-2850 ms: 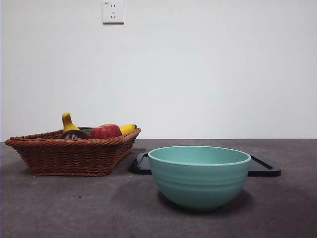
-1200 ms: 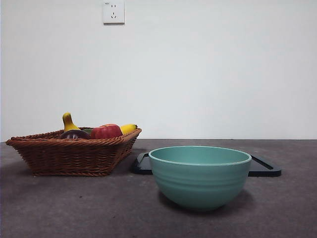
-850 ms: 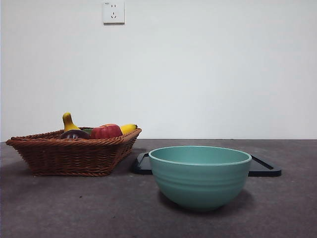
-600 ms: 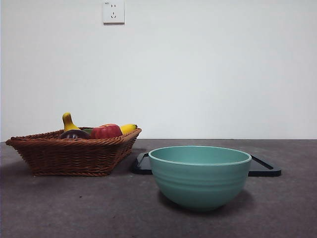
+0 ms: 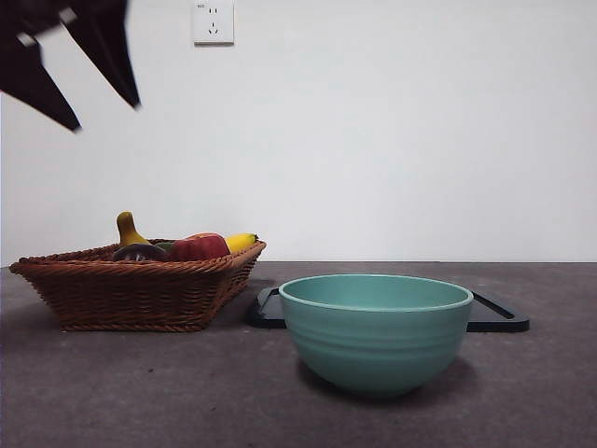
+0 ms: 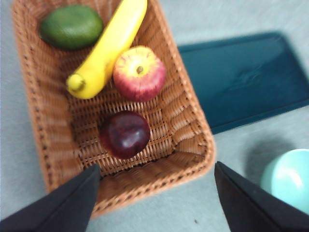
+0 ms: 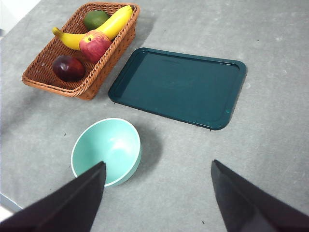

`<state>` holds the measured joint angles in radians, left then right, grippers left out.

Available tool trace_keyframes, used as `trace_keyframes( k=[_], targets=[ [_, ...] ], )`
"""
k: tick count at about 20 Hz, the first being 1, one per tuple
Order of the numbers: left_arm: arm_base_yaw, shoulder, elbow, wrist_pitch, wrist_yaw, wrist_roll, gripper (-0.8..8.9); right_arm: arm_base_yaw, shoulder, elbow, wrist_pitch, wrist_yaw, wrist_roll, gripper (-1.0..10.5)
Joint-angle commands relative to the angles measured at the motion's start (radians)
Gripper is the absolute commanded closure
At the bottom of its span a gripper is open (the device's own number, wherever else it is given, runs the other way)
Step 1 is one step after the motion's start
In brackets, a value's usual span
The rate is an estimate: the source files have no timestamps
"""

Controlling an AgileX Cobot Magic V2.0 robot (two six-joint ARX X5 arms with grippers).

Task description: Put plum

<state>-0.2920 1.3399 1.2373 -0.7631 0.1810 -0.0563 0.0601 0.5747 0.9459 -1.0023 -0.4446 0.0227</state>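
The plum [image 6: 124,134], round and dark maroon, lies in the near end of a wicker basket [image 6: 193,121]. From the front only its top shows over the basket's rim as the plum [image 5: 140,252]. My left gripper [image 6: 155,168] hangs open well above it, jaws wide apart with nothing between them. In the front view it is the left gripper [image 5: 104,114], dark, at the top left corner over the basket [image 5: 140,294]. My right gripper [image 7: 158,164] is open and empty, high over the table, looking down on the bowl and tray.
The basket also holds a red apple [image 6: 139,73], a yellow banana [image 6: 108,46] and a green avocado [image 6: 71,26]. A dark tray [image 7: 178,87] lies to the right of the basket. A teal bowl [image 5: 376,331] stands in front of the tray.
A dark gripper has come into the front view at the top left, above the basket. The fruit, bowl and tray have not moved.
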Motion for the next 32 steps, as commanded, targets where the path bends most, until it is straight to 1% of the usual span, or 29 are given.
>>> trace_keyframes(
  k=[1, 5, 9, 17, 20, 22, 24, 28, 32],
  targets=[
    [-0.026, 0.103, 0.035, 0.031, -0.01, 0.027, 4.39, 0.003, 0.004, 0.019, 0.005, 0.0, 0.003, 6.0],
    [-0.052, 0.228, 0.035, 0.095, -0.075, 0.04, 4.38, 0.003, 0.004, 0.019, -0.001, 0.0, 0.003, 6.0],
    [-0.053, 0.319, 0.035, 0.121, -0.137, 0.053, 4.34, 0.003, 0.004, 0.019, -0.014, -0.001, 0.003, 6.0],
    [-0.053, 0.422, 0.035, 0.165, -0.138, 0.057, 4.34, 0.003, 0.005, 0.019, -0.017, -0.001, 0.003, 6.0],
    [-0.053, 0.438, 0.035, 0.166, -0.138, 0.056, 4.36, 0.003, 0.005, 0.019, -0.017, -0.001, 0.003, 6.0],
    [-0.053, 0.441, 0.035, 0.167, -0.138, 0.056, 4.57, 0.003, 0.005, 0.019, -0.017, -0.001, 0.003, 6.0],
    [-0.053, 0.441, 0.035, 0.169, -0.138, 0.056, 5.46, 0.003, 0.005, 0.019, -0.017, 0.0, 0.003, 6.0],
    [-0.053, 0.411, 0.035, 0.151, -0.138, 0.056, 5.47, 0.003, 0.005, 0.019, -0.017, 0.0, 0.003, 6.0],
    [-0.071, 0.294, 0.035, 0.119, -0.137, 0.056, 5.43, 0.003, 0.005, 0.019, -0.017, 0.0, 0.003, 6.0]
  ],
)
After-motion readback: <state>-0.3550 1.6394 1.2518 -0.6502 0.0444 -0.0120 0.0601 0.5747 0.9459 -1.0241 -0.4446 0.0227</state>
